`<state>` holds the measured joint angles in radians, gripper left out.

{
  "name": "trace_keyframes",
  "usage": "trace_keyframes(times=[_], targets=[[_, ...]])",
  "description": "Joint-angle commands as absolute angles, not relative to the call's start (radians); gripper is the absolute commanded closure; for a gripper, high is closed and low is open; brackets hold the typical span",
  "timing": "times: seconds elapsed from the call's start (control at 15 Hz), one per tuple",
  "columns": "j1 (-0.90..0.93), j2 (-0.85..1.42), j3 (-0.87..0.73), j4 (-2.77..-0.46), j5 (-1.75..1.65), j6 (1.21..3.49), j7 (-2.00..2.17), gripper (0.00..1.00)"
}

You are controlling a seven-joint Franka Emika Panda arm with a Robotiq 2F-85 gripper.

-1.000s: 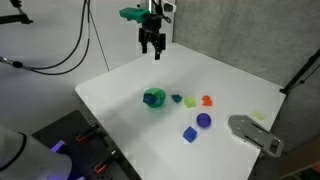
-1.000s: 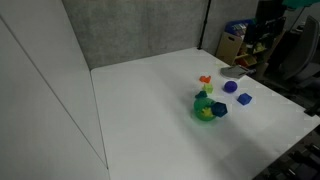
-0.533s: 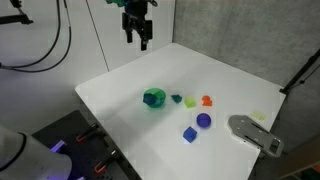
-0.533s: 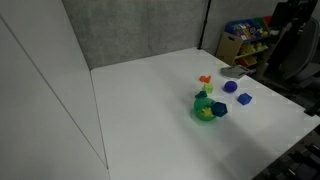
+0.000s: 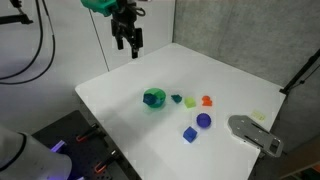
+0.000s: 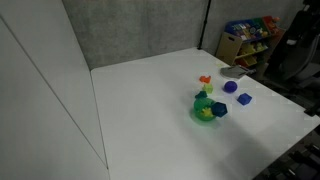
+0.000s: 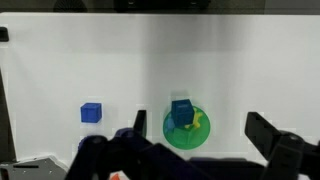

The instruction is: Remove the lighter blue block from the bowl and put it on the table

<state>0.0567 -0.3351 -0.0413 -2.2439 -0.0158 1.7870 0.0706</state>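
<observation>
The small green bowl (image 5: 154,98) stands on the white table (image 5: 130,90), left of a row of toys. In the wrist view the bowl (image 7: 200,133) holds the darker blue block (image 7: 181,112) beside a yellow piece. The bowl also shows in an exterior view (image 6: 203,113). My gripper (image 5: 128,42) hangs high above the table's far left edge, well away from the bowl, open and empty. In the wrist view its fingers (image 7: 197,122) stand wide apart on either side of the bowl far below.
A lighter blue cube (image 5: 189,132) (image 7: 91,112), a round blue-purple piece (image 5: 203,120), a green piece (image 5: 177,98), a lime piece (image 5: 190,101) and an orange piece (image 5: 207,100) lie right of the bowl. A grey object (image 5: 255,133) lies at the table's right edge.
My gripper has moved left along the table's far edge, farther from the bowl, staying open. Nothing on the table has moved.
</observation>
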Motion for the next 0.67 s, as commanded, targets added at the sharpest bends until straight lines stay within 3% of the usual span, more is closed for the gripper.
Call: trace_keyframes(times=[0.0,0.6], targets=[[0.034,-0.395,-0.023,-2.325,-0.016,1.836,0.045,0.0],[0.033,-0.386,-0.009,-2.364,-0.01,1.869,0.064,0.0]])
